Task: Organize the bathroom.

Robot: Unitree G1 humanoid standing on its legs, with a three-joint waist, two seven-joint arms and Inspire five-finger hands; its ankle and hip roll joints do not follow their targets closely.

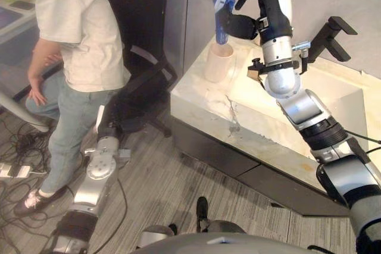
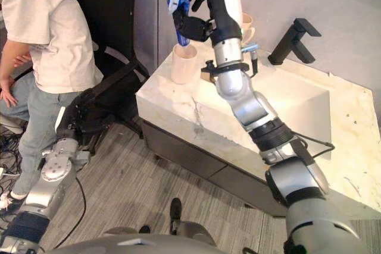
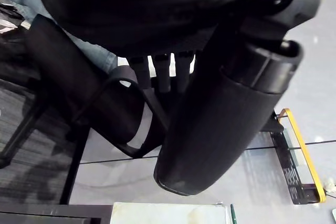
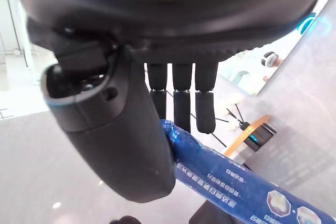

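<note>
My right hand (image 1: 253, 1) is raised over the back left corner of the marble counter (image 1: 202, 102), shut on a blue tube (image 1: 222, 22). In the right wrist view the tube (image 4: 226, 177) is pinched between thumb and fingers. The tube hangs upright, with its lower end at the mouth of a cream cup (image 1: 219, 62) standing on the counter. My left hand (image 1: 109, 124) hangs low beside the counter, near a black office chair (image 1: 143, 69); its fingers (image 3: 157, 74) are straight and hold nothing.
A black faucet (image 1: 330, 35) stands behind the sunken sink basin (image 1: 324, 96). A second cream cup (image 2: 247, 27) sits behind my right arm. A person (image 1: 77, 40) in a white shirt and jeans sits on the chair. Cables lie on the floor at the far left.
</note>
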